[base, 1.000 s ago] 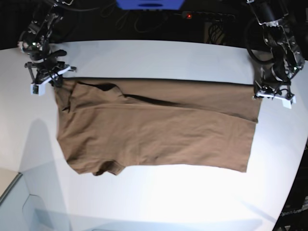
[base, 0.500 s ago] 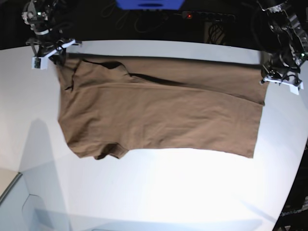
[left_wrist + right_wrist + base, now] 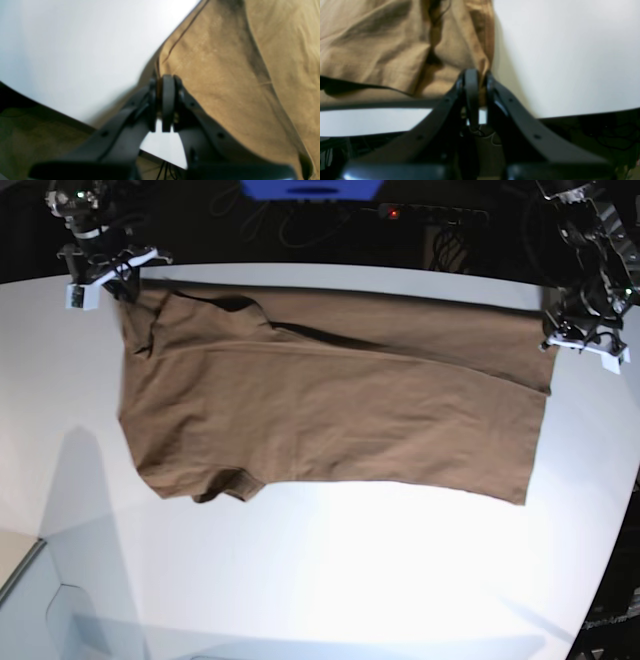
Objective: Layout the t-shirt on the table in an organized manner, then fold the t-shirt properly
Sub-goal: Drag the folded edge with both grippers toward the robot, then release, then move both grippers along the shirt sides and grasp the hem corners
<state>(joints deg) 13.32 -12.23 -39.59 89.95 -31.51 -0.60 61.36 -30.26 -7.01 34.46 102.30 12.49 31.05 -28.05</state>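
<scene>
on table | t-shirt plain, no print | both claws pinch far edge

Both wrist views are soft with blur, so the weave of the t-shirt cannot be made out. In the base view the counter runs off the frame's edges. The shirt's far hem is plainly visible against the white table.

A hemmed edge of the brown t-shirt is pinched between the closed left gripper above the white table.
</scene>
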